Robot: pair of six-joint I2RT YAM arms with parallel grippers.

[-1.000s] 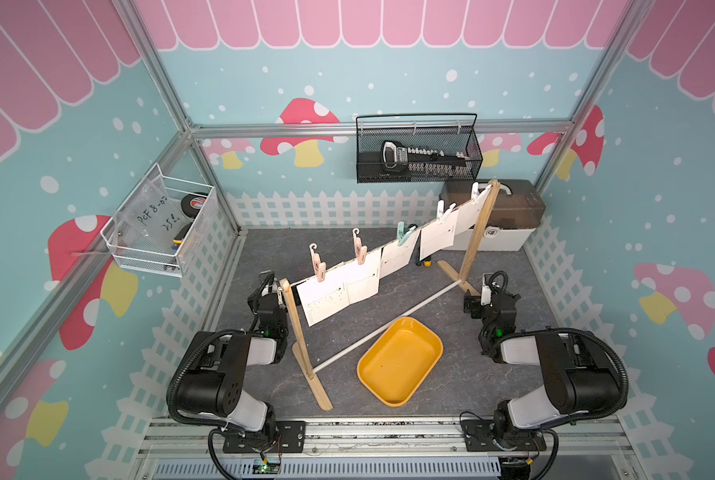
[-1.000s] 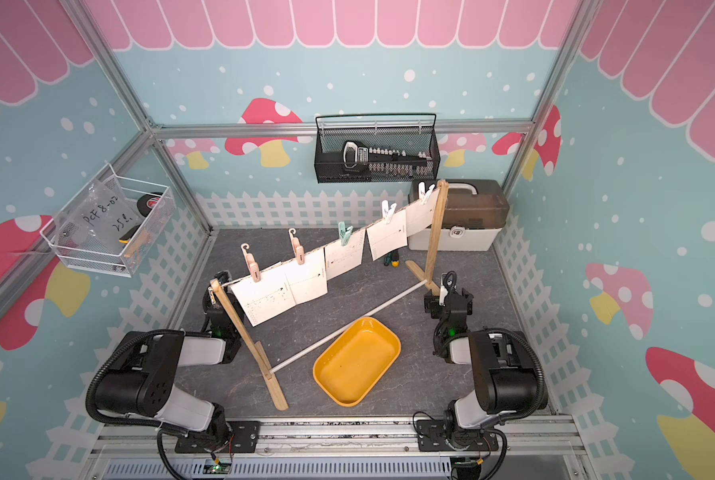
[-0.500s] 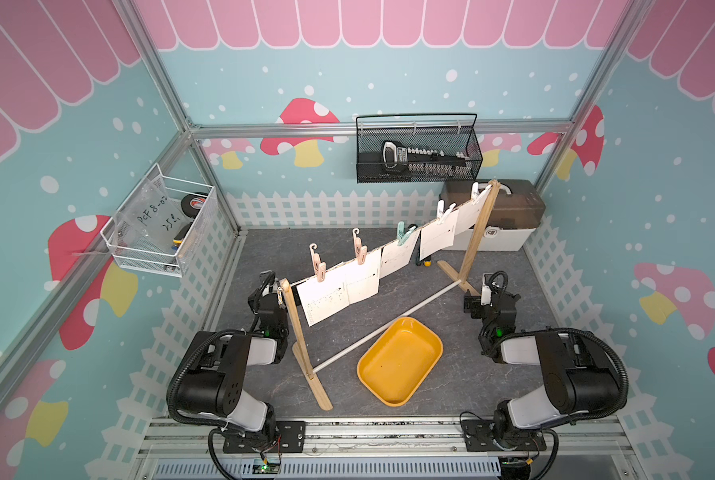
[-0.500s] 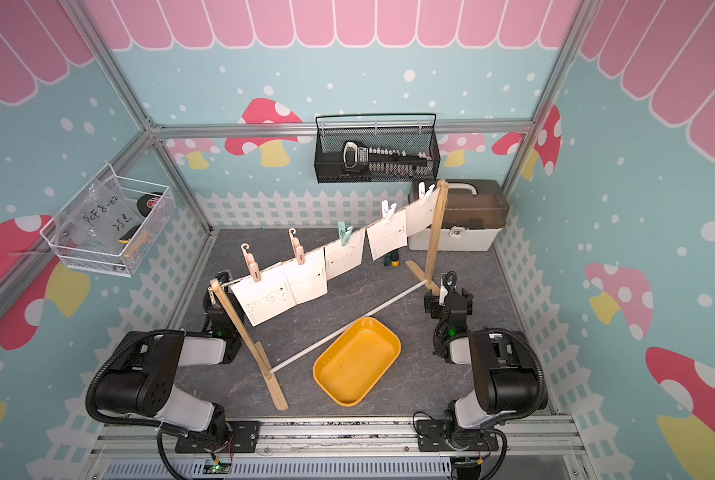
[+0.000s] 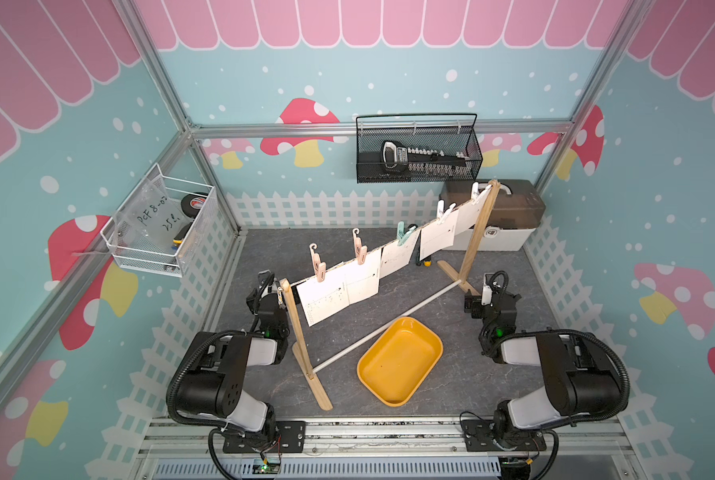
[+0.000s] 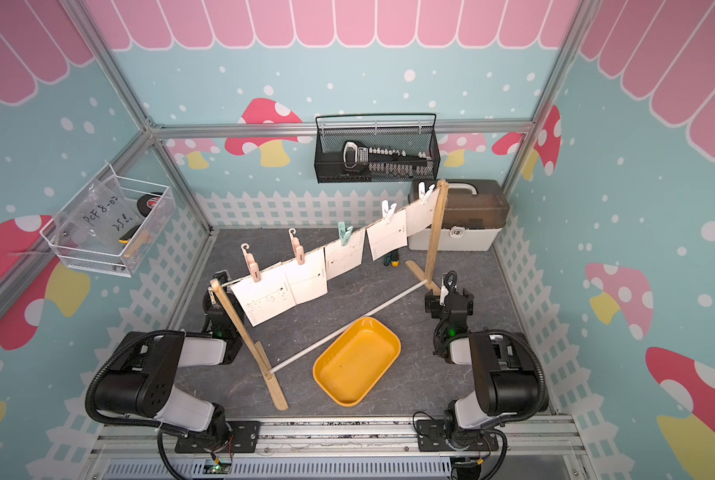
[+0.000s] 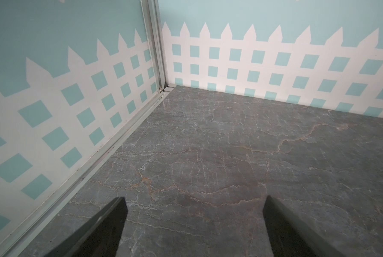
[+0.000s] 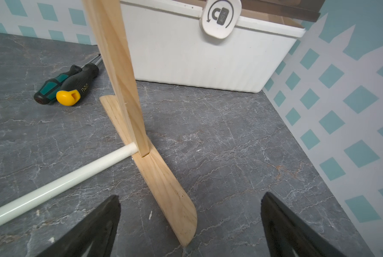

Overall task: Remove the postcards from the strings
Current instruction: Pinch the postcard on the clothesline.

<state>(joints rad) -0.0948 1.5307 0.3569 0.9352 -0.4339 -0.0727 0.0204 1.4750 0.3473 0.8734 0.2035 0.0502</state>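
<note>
In both top views the strings (image 5: 295,283) run as one slanted line from the top of the near post (image 5: 302,332), on the robot's left, to the top of the far post (image 5: 478,232), deeper in and on its right. The postcards (image 5: 397,259) hang from this line in a row of five, each held by clothespins (image 5: 318,268), with the yellow tray (image 5: 390,400) on the counter (image 5: 451,399) in front of the line. The left tool (image 5: 265,281) sits low, just beside the near post, so the end card lies above it and toward the middle. The right tool (image 5: 488,296) sits low near the far post's foot, with the cards at that end above it and further back. Each arm looks nearer to its own end of the row, and any approach would have to rise first. The left wrist view shows the left tool released, its jaws spread wide with only bare counter between them. It faces the back corner of the fence-patterned walls, with no card or twine in sight, so I judge the row lies off to its side and overhead. The right wrist view shows the right tool equally released and empty. It faces the far post, where the white rod (image 8: 52,189) meets the foot, with a screwdriver (image 8: 68,89) and a storage box (image 8: 197,55) beyond. The cards hang out of this view, up the post.
</note>
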